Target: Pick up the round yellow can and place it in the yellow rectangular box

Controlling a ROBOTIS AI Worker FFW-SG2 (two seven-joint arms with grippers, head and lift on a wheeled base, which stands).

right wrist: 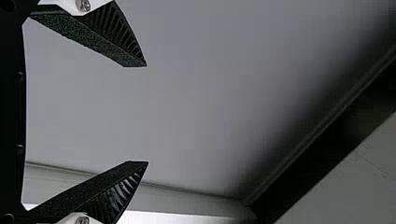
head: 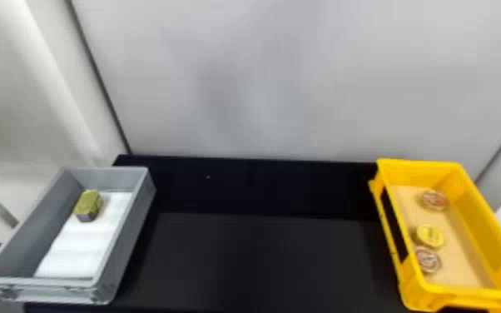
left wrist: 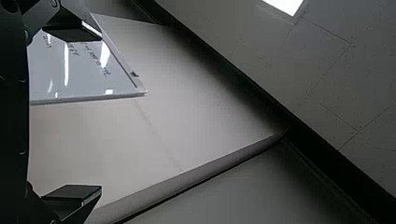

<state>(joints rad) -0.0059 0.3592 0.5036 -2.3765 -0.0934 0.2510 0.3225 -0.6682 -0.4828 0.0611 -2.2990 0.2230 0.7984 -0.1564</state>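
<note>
Lying inside the yellow rectangular box [head: 420, 170], the round yellow can [head: 430, 236] seems to be where the task wants it, so the placing looks done. It sits label up, a stable way for so low a tin to rest, close beside the nearer red-and-white tin [head: 427, 260]; the farther red-and-white tin [head: 435, 200] lies apart, toward the box's far end. The box stands at the right of the black tabletop [head: 262, 258], the grey box [head: 125, 245] at its left, probably to serve one arm each. The olive-yellow block [head: 89, 205] on the grey box's white liner [head: 79, 249] is angular, likely not the thing asked for.

Both arms are still moving. The left fingers [left wrist: 70, 192] are spread wide with nothing between them, before a pale wall; the right fingers [right wrist: 107, 179] are likewise well parted and empty. No further grasp seems needed.
</note>
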